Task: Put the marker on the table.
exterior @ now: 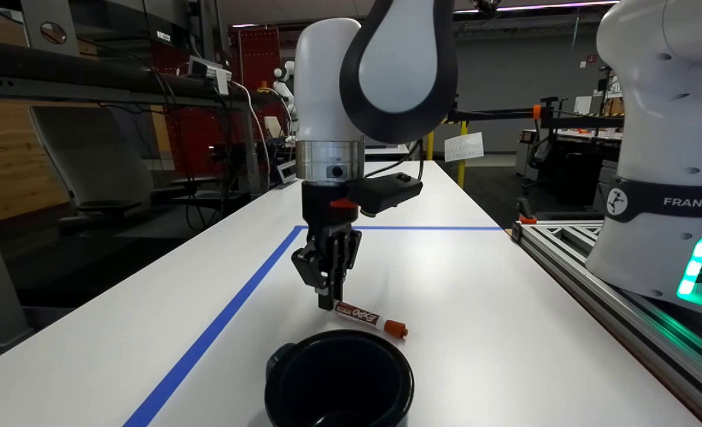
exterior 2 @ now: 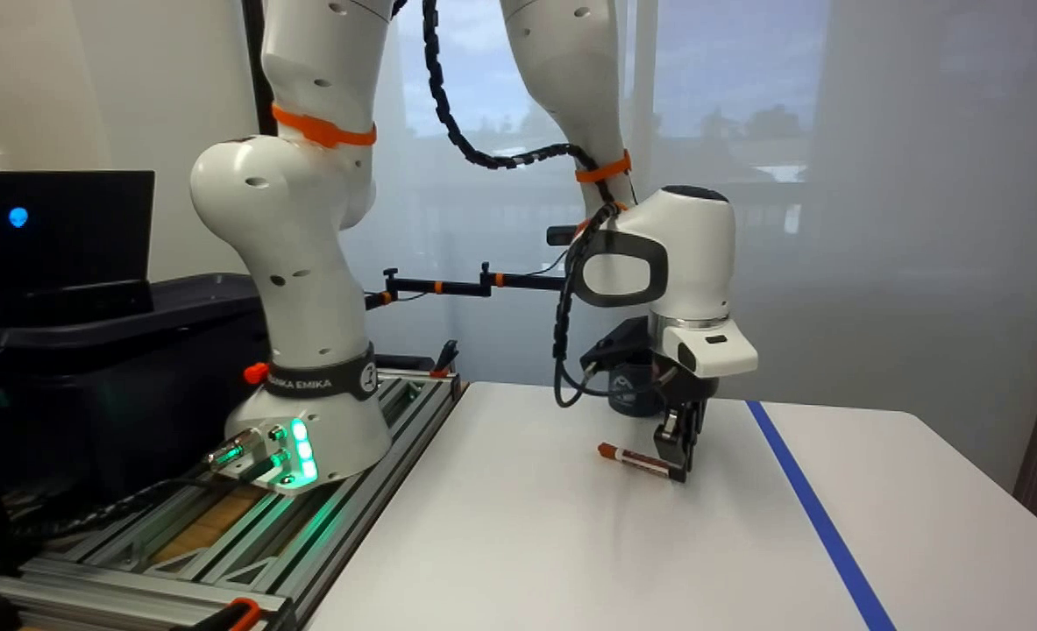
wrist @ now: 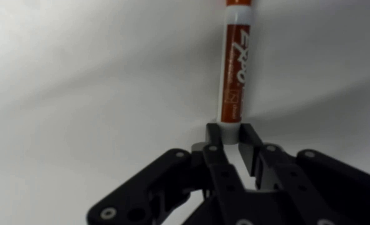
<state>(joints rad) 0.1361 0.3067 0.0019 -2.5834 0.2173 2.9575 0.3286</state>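
The marker has a reddish-brown Expo label, a white band and an orange-red cap; it shows in both exterior views (exterior: 359,315) (exterior 2: 636,459) and in the wrist view (wrist: 235,73). My gripper (exterior: 330,301) is shut on the marker's white end, opposite the cap. In the wrist view the two fingertips (wrist: 230,134) press on both sides of that end. The marker points away from the fingers, nearly level, low over the white table (exterior: 475,332) (exterior 2: 527,543). Whether it touches the tabletop I cannot tell. The cap's end is cut off in the wrist view.
A dark round mug-like bowl (exterior: 339,379) with a handle stands on the table near the marker; it also shows behind the gripper in an exterior view (exterior 2: 634,390). Blue tape (exterior: 232,314) (exterior 2: 807,499) marks the table. The metal-railed bench (exterior 2: 369,491) borders it.
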